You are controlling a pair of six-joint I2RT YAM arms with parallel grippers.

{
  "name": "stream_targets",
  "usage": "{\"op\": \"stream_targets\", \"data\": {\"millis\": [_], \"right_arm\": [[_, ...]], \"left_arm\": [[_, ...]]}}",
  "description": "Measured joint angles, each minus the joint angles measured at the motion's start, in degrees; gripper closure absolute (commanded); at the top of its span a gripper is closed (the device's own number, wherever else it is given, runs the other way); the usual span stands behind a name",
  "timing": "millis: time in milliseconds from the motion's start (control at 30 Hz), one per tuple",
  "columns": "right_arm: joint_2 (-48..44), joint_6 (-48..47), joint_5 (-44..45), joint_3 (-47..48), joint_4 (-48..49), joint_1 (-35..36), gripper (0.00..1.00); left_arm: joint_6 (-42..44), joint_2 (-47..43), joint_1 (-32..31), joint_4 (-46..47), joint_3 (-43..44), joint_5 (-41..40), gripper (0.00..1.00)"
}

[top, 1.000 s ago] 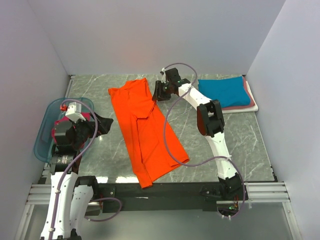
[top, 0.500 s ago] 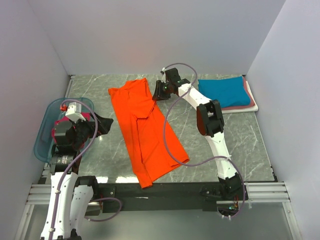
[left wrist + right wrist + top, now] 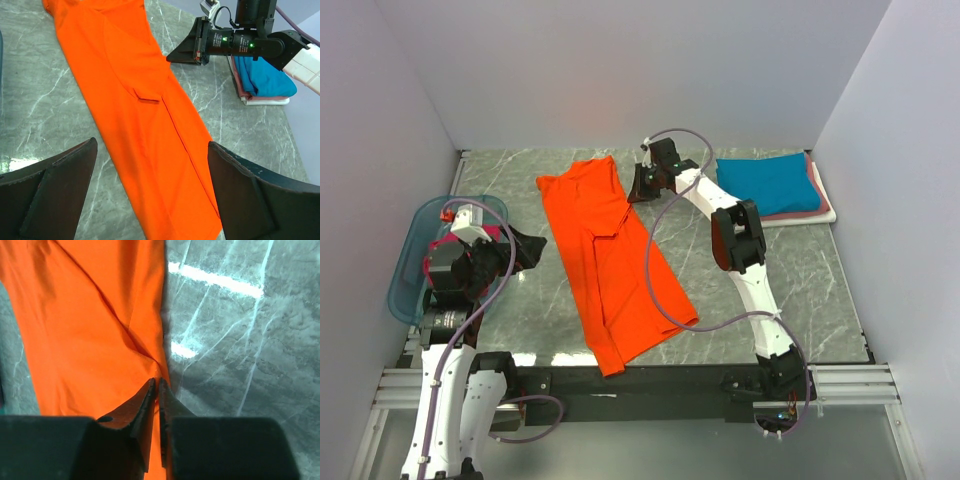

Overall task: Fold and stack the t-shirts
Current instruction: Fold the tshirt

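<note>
folding in hand; right pincer (image 3: pixel 156 383) sat closed, apparently nipping the orange t-shirt (image 3: pixel 605 260) edge; left pincer (image 3: pixel 150 170) stood open; next, carry that edge across.

A grey marble-patterned tabletop (image 3: pixel 800 270), veined in white, fills the floor of the booth, and bright streaks of reflected light (image 3: pixel 215 282) lie across its glossy surface. 3 plain white walls close it in: 1 at the back (image 3: pixel 640 70) and 1 on each side. A translucent blue plastic tub (image 3: pixel 405 275) with rounded corners sits at the table's left edge, near the left wall. Along the near edge, a black crossbar (image 3: pixel 640 382) runs between silver aluminium rails (image 3: pixel 850 380).
</note>
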Motion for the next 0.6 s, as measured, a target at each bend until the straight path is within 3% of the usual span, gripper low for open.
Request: {"op": "stream_targets", "data": {"millis": [33,133,600], "right_arm": [[0.1,-0.1,0.0,0.0,0.0,0.0,0.94],[0.1,-0.5,0.3,-0.1,0.8,0.0,0.99],[-4.8,-2.5,1.6,-4.5,3.5,0.5,1.00]], "left_arm": [[0.0,0.0,0.0,0.0,0.0,0.0,0.03],[0.0,0.0,0.0,0.0,0.0,0.0,0.03],[0.0,0.0,0.0,0.0,0.0,0.0,0.03]]}}
